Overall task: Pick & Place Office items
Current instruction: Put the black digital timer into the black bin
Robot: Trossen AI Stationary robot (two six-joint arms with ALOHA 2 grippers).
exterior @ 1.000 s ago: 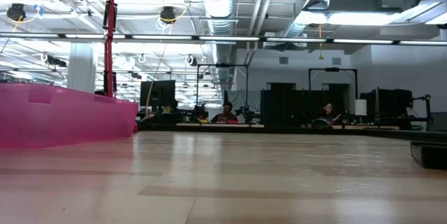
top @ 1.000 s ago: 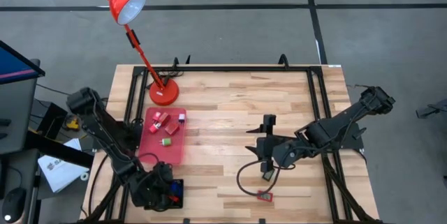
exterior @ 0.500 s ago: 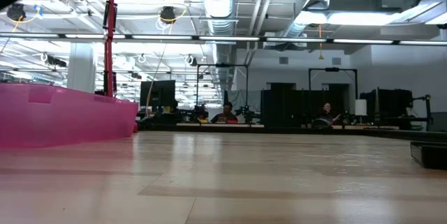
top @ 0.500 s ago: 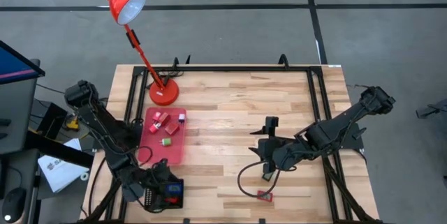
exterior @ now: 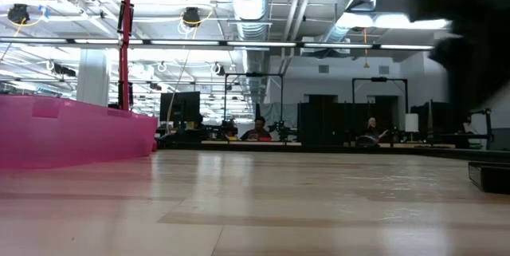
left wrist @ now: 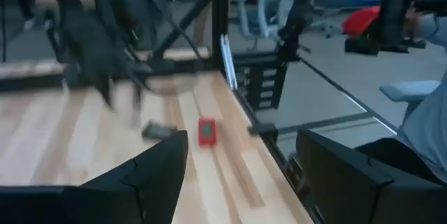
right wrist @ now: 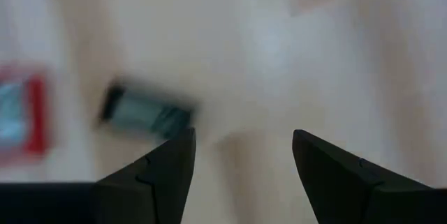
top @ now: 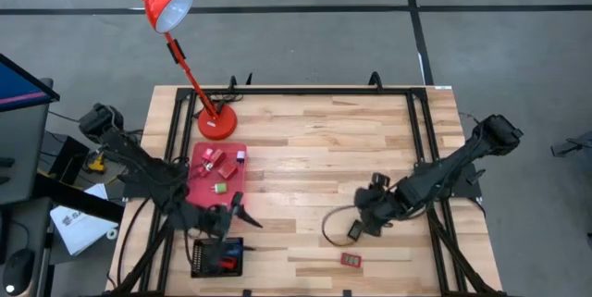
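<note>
- Your right end effector (top: 366, 226), fingers spread and empty, hovers low over a small dark item (top: 355, 232) on the bench (top: 305, 163), seemingly lining up a pick.
- A flat red item (top: 350, 260) lies just beyond.
- Your left end effector (top: 242, 216), also spread, hangs beside the red tray (top: 209, 199) holding small items.

High view overhead, straight down on whole table (top: 305, 140); low view at tabletop level facing the room, pink tray (exterior: 76, 132) at 9 o'clock; right wrist close above wood, left wrist facing across it, both sharing the red item (left wrist: 207, 130).
</note>
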